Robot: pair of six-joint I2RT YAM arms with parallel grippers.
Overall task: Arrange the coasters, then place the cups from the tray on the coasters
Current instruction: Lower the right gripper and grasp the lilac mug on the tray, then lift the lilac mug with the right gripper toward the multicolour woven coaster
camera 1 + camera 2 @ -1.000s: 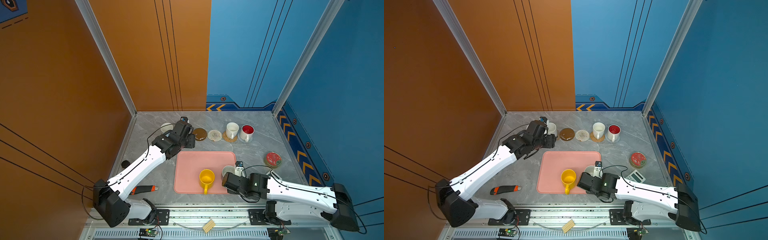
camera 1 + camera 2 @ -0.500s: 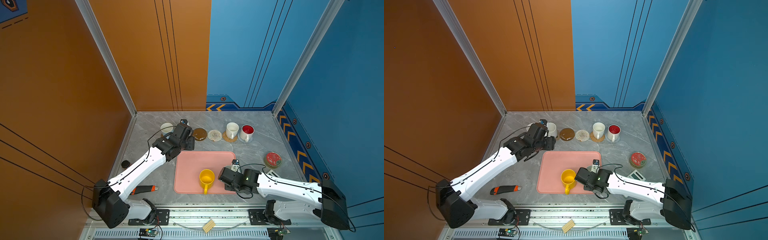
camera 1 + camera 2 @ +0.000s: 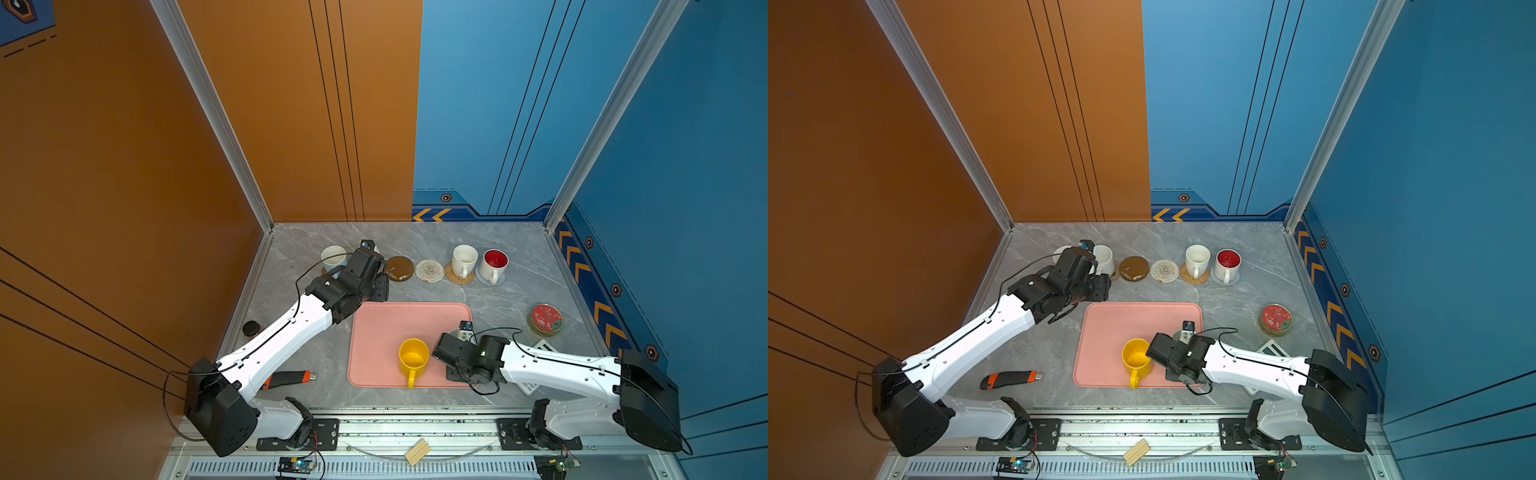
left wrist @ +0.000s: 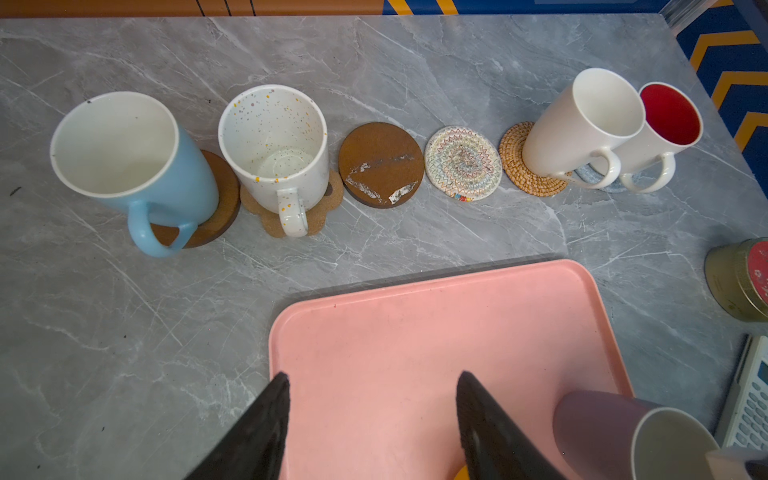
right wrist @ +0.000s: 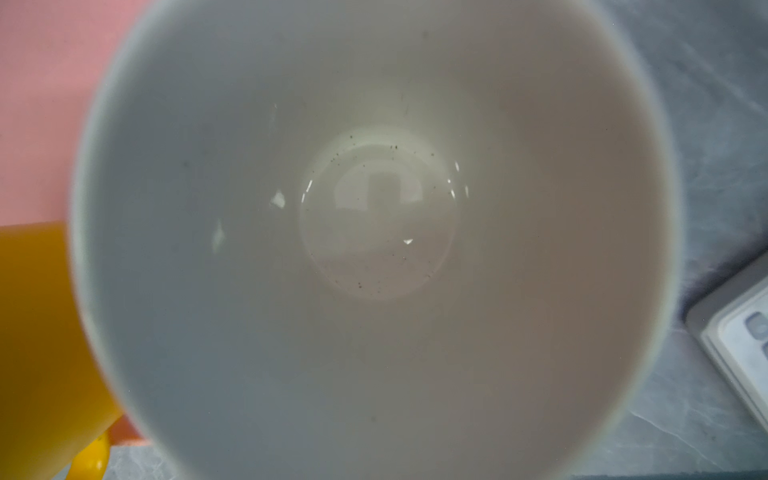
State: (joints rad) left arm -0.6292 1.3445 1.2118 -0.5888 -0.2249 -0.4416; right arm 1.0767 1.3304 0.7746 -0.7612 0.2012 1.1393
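Observation:
The pink tray [image 3: 386, 328] holds an upright yellow cup [image 3: 413, 357] and, at its right edge, a lavender cup [image 4: 598, 428]. My right gripper [image 3: 451, 351] sits directly over the lavender cup. The right wrist view looks straight down into the lavender cup's pale inside [image 5: 374, 216], and its fingers are hidden. My left gripper [image 4: 374, 380] is open and empty above the tray's back-left corner. Along the back, the light blue cup [image 4: 137, 166], speckled cup [image 4: 274, 141], white cup [image 3: 463, 259] and red-lined cup [image 3: 494, 264] stand on coasters. A brown disc [image 3: 400, 268] and a cream woven coaster [image 3: 429, 271] lie bare.
A red-topped tin [image 3: 545, 319] stands right of the tray. A white calculator [image 3: 540, 347] lies partly under my right arm. An orange and black box cutter [image 3: 286, 378] and a small black cap [image 3: 250, 328] lie at the front left. Walls close off three sides.
My right gripper moved down over the lavender cup. My left gripper stayed almost still between the speckled cup and the tray's corner.

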